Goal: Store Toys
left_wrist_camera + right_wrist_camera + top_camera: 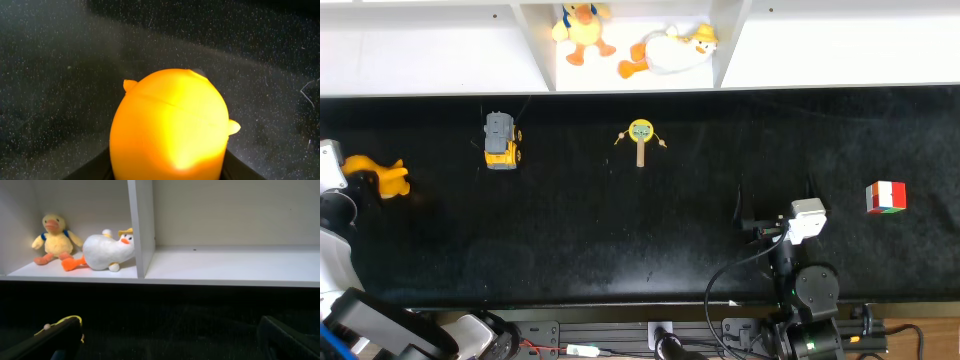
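Your left pincer (356, 173) is pinching the orange toy (167, 125) at the far left of the black counter (570, 240). The white shelf (430, 60) runs along the counter's far edge, straight ahead of that arm. Its left compartment is nearest, and the yellow duck plush (582, 30) and white goose plush (670, 50) fill the middle one. Your right pincer (172, 340) is spread and empty. 3 toys lie loose on the counter: the toy truck (500, 140), the rattle drum (640, 140) and the colour cube (885, 197).
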Motion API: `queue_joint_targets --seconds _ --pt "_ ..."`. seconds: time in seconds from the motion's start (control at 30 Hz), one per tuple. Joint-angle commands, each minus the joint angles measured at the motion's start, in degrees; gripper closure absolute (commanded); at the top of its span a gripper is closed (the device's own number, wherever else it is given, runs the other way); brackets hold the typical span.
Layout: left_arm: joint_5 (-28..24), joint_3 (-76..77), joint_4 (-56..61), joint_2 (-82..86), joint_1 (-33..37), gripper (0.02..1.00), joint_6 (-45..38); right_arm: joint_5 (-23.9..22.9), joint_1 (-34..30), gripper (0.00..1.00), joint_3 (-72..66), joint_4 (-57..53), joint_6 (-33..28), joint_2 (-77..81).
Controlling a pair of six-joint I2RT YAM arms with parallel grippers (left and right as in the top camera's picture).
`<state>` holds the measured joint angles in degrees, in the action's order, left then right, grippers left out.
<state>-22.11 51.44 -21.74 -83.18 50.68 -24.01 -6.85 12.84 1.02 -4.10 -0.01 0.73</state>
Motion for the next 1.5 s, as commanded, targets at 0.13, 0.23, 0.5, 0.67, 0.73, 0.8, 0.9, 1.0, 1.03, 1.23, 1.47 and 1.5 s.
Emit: queue_joint_targets --seconds 0.13,0.23,0.5,0.67,0.73,0.8,0.9,1.0,1.03,1.23,1.47,1.5 --pt "-1.3 1.6 0.5 1.0 0.4 0.785 2.6 -0.2 0.3 0.005 -0.7 0.2 -0.2 -0.5" --pt "-1.7 1.6 1.0 1.7 0.4 0.825 3.5 -0.2 0.3 0.005 -0.7 0.2 -0.2 -0.5" --pt "-3.6 1.6 0.9 5.0 0.3 0.873 4.6 -0.2 0.3 0.005 -0.7 0.2 -0.2 -0.5" --pt "-8.1 1.6 0.9 9.4 0.1 0.928 4.6 -0.2 0.3 0.005 -0.7 0.2 -0.2 -0.5" --pt "-9.0 1.6 0.9 11.3 -0.4 0.956 4.6 -0.2 0.3 0.007 -0.7 0.2 -0.2 -0.5" --pt "-8.9 1.6 1.2 12.9 -1.6 0.982 4.5 -0.2 0.3 0.007 -0.7 0.2 -0.2 -0.5" --pt "-8.9 1.6 2.0 14.4 -3.9 0.982 2.4 -0.2 0.3 0.007 -0.7 0.2 -0.2 -0.5" --pt "-9.0 1.6 4.1 15.1 -6.3 0.982 1.5 -0.2 0.3 0.007 -0.7 0.2 -0.2 -0.5" --pt "-9.2 1.6 5.2 15.1 -7.1 0.982 1.5 -0.2 0.3 0.007 -0.7 0.2 -0.2 -0.5" --pt "-10.0 1.6 11.8 15.1 -10.6 0.980 1.2 -0.2 0.3 0.005 -0.7 0.2 -0.2 -0.5" --pt "-9.8 1.6 14.0 15.1 -11.1 0.982 2.2 -0.2 0.3 0.007 -0.7 0.2 -0.2 -0.5" --pt "-9.4 1.6 14.0 15.1 -11.2 0.982 3.3 -0.2 0.3 0.005 -0.7 0.2 -0.2 -0.5"
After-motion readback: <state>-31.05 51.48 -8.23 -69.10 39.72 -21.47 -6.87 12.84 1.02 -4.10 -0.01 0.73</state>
